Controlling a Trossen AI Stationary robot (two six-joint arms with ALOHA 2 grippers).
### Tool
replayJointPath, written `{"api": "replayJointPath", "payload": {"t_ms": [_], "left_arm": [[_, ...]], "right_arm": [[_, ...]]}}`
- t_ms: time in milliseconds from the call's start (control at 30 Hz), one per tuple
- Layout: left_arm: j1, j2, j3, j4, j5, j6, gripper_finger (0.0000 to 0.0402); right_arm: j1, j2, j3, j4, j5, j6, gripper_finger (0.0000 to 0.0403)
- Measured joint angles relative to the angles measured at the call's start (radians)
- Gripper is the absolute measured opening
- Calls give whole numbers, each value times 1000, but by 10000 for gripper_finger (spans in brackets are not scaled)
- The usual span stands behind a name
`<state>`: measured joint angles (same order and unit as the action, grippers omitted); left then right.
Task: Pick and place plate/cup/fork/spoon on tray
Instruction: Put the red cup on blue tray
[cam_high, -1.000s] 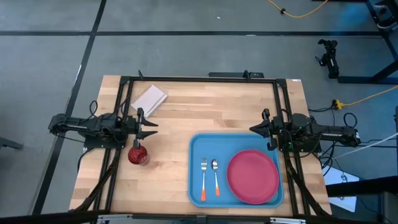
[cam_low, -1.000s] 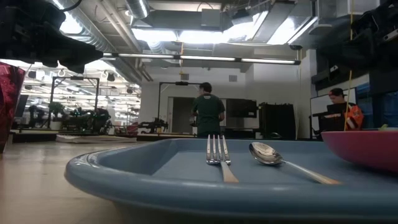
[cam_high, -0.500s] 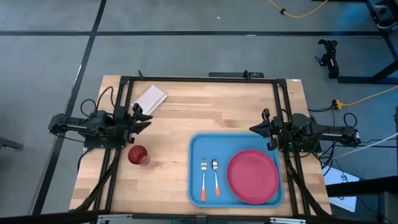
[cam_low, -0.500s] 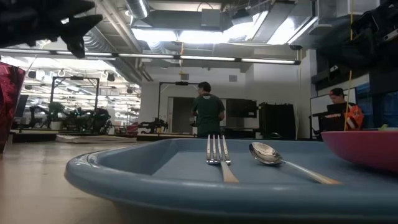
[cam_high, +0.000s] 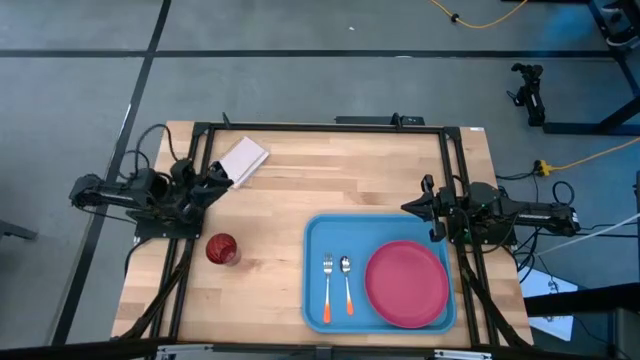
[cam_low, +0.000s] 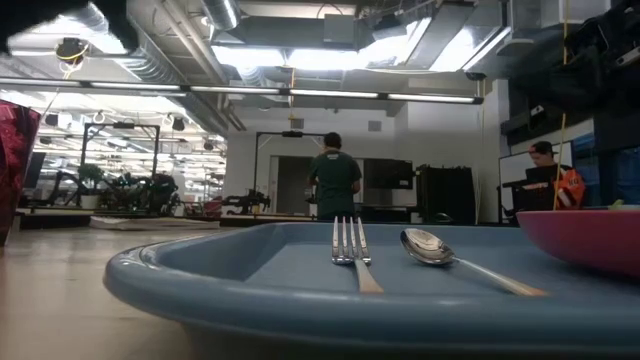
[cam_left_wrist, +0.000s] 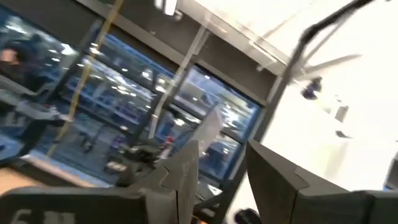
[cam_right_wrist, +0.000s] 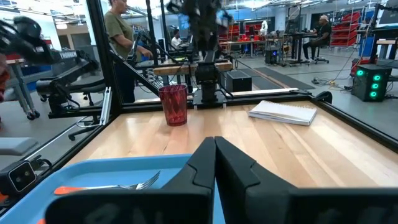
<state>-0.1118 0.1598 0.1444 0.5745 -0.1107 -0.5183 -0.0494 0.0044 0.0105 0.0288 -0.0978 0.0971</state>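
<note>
The dark red cup stands upright on its base on the wooden table, left of the light-blue tray; it also shows in the right wrist view. The pink-red plate, the fork and the spoon lie in the tray. My left gripper is open and empty, raised and drawn back beyond the cup, near the pale pad. My right gripper is shut and empty at the tray's far right corner.
Black frame rails run along the table's far edge and both sides. Bare wood lies between the cup and the tray. In the low view, people stand in the room beyond the table.
My left gripper has drawn back from above the cup toward the table's far left, risen and tipped upward. The cup has kept its place, standing upright.
</note>
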Motion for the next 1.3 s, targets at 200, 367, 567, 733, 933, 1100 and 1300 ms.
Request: {"api": "replayJointPath", "payload": {"t_ms": [200, 367, 567, 733, 933, 1100, 1300], "left_arm": [[-29, 253, 299, -306, 133, 119, 126], [-28, 455, 605, -1085, -16, 69, 126], [-44, 614, 838, -1591, -15, -59, 126], [-113, 648, 870, -1689, 90, -82, 126], [-231, 653, 779, -1841, 101, -161, 126], [-301, 657, 715, -1827, 106, -177, 126], [-352, 694, 696, -1796, 71, -196, 126]], "right_arm": [[0, 0, 0, 0, 0, 0, 12], [0, 0, 0, 0, 0, 0, 12], [0, 0, 0, 0, 0, 0, 12], [0, 0, 0, 0, 0, 0, 12], [0, 0, 0, 0, 0, 0, 12], [0, 0, 0, 0, 0, 0, 12], [0, 0, 0, 0, 0, 0, 12]]}}
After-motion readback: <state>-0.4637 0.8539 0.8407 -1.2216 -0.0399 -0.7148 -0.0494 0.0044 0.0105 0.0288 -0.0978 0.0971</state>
